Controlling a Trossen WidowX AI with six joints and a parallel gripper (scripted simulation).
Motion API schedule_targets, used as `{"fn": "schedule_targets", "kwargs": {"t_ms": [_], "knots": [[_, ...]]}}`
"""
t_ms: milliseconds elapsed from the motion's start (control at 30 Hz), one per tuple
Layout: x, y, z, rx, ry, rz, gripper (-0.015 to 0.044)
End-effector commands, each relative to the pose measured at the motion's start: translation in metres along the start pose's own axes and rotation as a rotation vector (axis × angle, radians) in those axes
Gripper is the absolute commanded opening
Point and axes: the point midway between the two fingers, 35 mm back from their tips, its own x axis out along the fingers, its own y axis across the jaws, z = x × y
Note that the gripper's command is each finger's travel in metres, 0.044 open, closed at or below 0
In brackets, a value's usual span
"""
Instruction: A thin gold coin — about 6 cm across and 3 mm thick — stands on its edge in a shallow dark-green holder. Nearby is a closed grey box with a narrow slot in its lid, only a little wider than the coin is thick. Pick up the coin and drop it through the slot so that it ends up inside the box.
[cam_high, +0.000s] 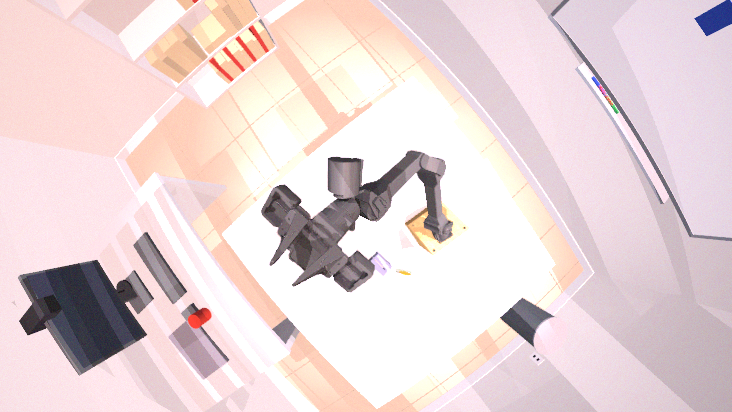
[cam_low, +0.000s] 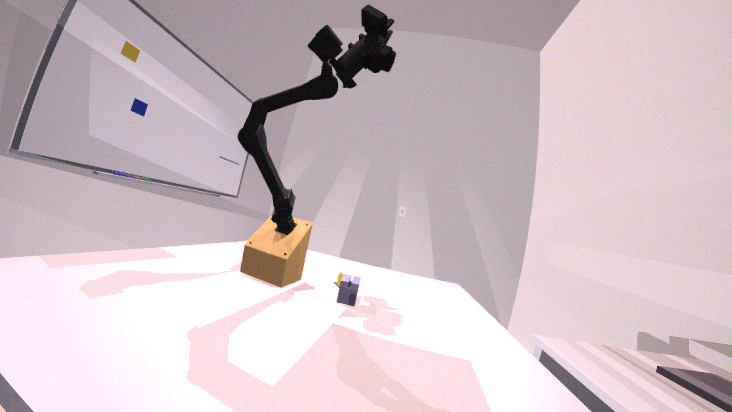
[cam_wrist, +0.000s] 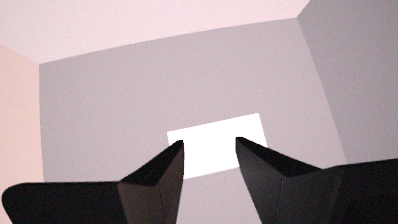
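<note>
Relative to the grey box (cam_high: 380, 263) (cam_low: 347, 292) on the tabletop (cam_high: 461, 307) (cam_low: 153, 327), the pincer (cam_high: 282, 276) (cam_wrist: 209, 145) is raised high above; its fingers stand partly open, with nothing between them. The gold coin (cam_high: 403, 272) (cam_low: 340, 278) stands on edge just beside the box, at the green holder (cam_low: 336, 283), of which only a sliver shows. Principal hazards, as judged here: (a) the wrist view contains neither coin nor box, so a descent begun from this pose would probably miss both; (b) the coin's nearness to the box leaves little lateral room, and a wide finger or the bulky hand could strike the box, shifting its slot; (c) a grip off the coin's centre could tip or twist it, causing it later to jam across the slot.
</note>
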Motion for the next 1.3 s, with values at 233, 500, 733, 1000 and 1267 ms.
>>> {"fn": "schedule_targets", "kwargs": {"t_ms": [233,500,733,1000,1267], "knots": [[-0.008,-0.104,0.148,-0.009,-0.418,-0.187,0.0161],[-0.036,-0.163,0.212,-0.033,-0.623,-0.325,0.0161],[-0.095,-0.236,0.28,-0.075,-0.885,-0.536,0.0161],[-0.195,-0.316,0.333,-0.164,-1.166,-0.871,0.0161],[-0.319,-0.373,0.348,-0.294,-1.387,-1.318,0.0161]]}}
